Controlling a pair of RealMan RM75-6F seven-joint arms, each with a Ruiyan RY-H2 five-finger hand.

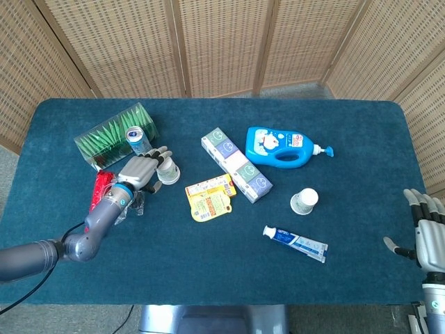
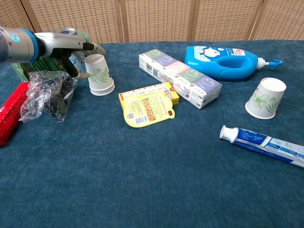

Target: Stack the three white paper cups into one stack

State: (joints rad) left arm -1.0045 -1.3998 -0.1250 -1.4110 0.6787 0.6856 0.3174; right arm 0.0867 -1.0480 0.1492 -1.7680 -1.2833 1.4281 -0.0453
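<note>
Near the counter's left edge, two white paper cups sit nested upside down as one short cup stack, just in front of the drink can. The left robot hand hangs right beside the stack, fingers spread, holding nothing. The third paper cup is way over toward the right edge, standing with its mouth down, between the blue detergent bottle and the toothpaste tube. The right robot hand sits off the right edge, fingers apart and empty too.
</note>
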